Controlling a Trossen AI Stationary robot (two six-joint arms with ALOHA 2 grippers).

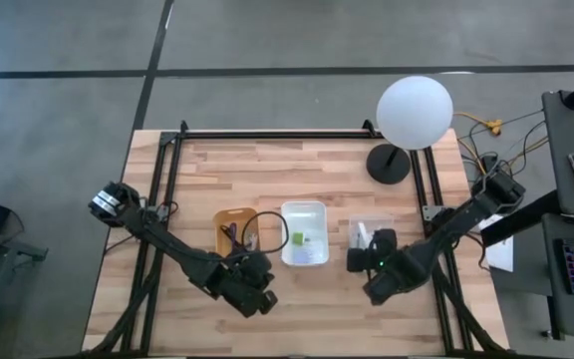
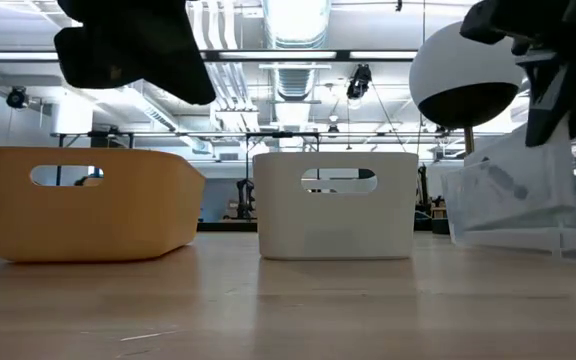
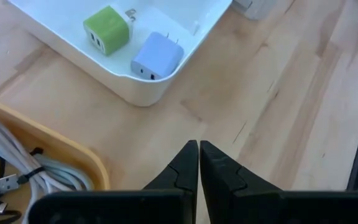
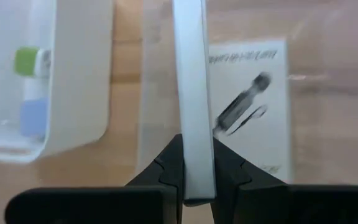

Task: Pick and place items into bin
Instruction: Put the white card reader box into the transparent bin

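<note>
Both jaws closed: right gripper [image 4: 194, 163] pinching long thin white item [image 4: 193, 93], left gripper [image 3: 199, 163] empty

Lighting's pretty even and bright overall. In the low view the ceiling lights [image 2: 293, 20] blow out a bit, leaving the arms as near-black silhouettes. The white globe lamp [image 1: 415, 112] looks nearly clipped from above. Shadows on the tabletop [image 1: 297, 299] stay soft. The right wrist view is blurry, with the card [image 4: 250, 106] smeared.
</note>
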